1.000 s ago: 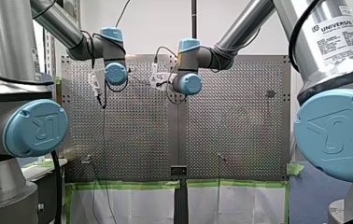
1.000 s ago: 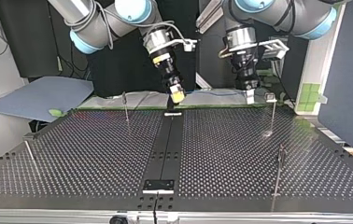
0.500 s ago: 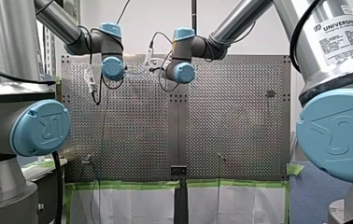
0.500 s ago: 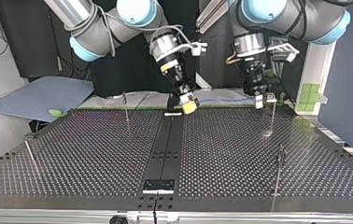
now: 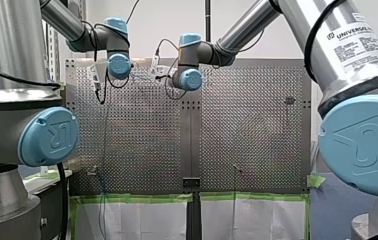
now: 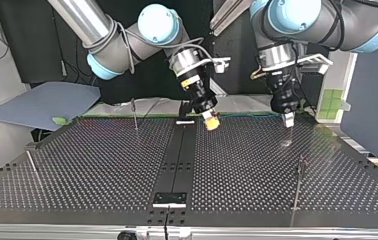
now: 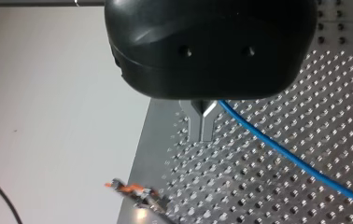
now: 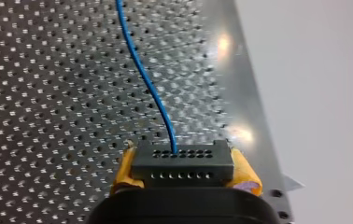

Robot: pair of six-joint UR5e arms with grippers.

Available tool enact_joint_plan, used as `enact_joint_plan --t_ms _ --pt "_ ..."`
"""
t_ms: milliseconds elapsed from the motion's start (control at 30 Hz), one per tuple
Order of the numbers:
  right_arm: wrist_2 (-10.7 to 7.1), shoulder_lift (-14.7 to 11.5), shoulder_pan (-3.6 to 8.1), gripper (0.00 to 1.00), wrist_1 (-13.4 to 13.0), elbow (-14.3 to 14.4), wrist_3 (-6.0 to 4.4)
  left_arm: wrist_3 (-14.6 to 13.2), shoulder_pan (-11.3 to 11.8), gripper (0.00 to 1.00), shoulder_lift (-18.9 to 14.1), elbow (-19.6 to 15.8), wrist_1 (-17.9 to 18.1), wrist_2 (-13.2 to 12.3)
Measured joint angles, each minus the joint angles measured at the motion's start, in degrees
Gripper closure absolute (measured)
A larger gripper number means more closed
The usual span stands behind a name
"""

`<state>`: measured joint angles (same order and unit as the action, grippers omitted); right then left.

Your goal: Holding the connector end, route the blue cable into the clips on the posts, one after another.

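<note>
In the top view a thin post point(image 6: 134, 114) stands at eleven o'clock on the perforated tabletop point(image 6: 102, 170), well apart from the work. Near twelve o'clock my right pincer point(image 6: 211, 121) hangs tilted just above the far edge. Its wrist view shows the yellow pads point(image 8: 242, 170) clamped on the black connector point(image 8: 182, 164), with the blue cable point(image 8: 142, 70) leaving the block's middle and running ahead over the holes. At one o'clock my left pincer point(image 6: 288, 119) points down close to the surface. Its metal fingers point(image 7: 202, 125) stand together, and the cable passes just beside their base toward four o'clock; whether it is nipped I cannot tell. A clip with an orange part point(image 7: 135, 190) sits at seven o'clock from those fingers, apart from the cable. Another post point(image 6: 299, 172) stands at four o'clock.

Routing looks barely begun. To do it well, I judge: grip the connector firmly, hold light tension between the pincers, bring the line level with the clip's mouth, and press in sideways without bending the post.
</note>
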<state>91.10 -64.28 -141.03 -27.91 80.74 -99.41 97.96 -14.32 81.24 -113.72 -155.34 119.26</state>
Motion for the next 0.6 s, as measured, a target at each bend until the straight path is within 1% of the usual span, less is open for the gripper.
enact_joint_plan --t_ms 100,233,367,600 --pt "-0.09 0.81 0.12 1.00 1.12 -1.46 -0.09 -0.73 0.65 1.00 0.02 1.14 -1.07 0.29" --pt "-0.20 1.13 0.40 1.00 2.34 -3.46 -0.45 -1.48 1.52 1.00 -0.27 2.55 -2.08 0.22" --pt "-0.39 1.24 0.43 1.00 3.77 -5.46 -0.59 -1.68 2.41 1.00 -0.54 3.29 -2.41 -0.69" --pt "-0.96 1.29 -0.12 1.00 5.40 -9.32 -0.55 -1.71 3.92 1.00 -0.52 3.60 -2.54 -2.96"
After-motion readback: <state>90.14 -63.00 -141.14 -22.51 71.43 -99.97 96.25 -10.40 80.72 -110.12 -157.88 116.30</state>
